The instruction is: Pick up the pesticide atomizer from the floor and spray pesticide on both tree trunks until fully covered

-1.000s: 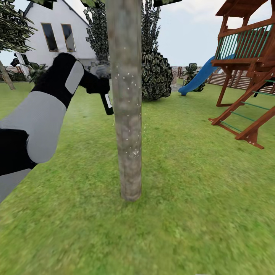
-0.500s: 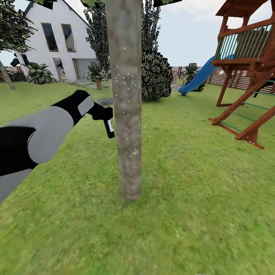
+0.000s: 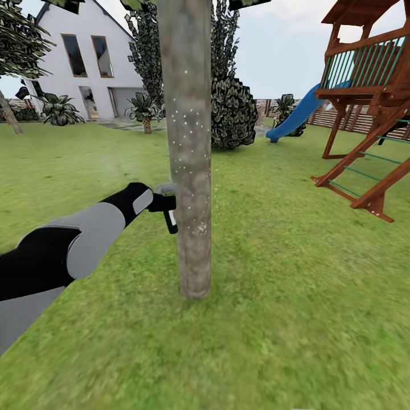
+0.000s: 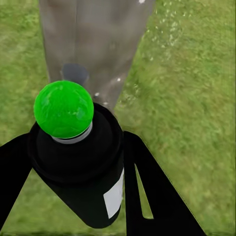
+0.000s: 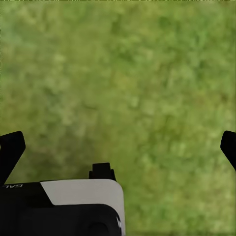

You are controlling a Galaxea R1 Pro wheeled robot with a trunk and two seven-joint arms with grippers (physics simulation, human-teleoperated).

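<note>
A pale mottled tree trunk [image 3: 191, 171] rises from the lawn right in front of me, dotted with small white specks. My left gripper [image 3: 162, 203] reaches in from the lower left and is shut on the pesticide atomizer [image 3: 171, 220], a dark bottle with a white label, held close against the trunk's left side at mid-low height. In the left wrist view the atomizer [image 4: 78, 162] with its green dot on top sits between the black fingers [image 4: 152, 196], facing the trunk [image 4: 93, 44]. Over bare grass, my right gripper [image 5: 120, 147] hangs open, fingertips wide apart.
A wooden play tower [image 3: 370, 114] with a blue slide [image 3: 296, 117] stands at the right. Dark conifers and a bush [image 3: 230, 111] rise behind the trunk, a white house [image 3: 85, 62] is far left, and another trunk [image 3: 8, 117] leans at the left edge. Lawn lies all around.
My left arm has come down along the trunk with the atomizer, from about chest height to lower on the trunk, and moved closer to the bark. The camera has not shifted.
</note>
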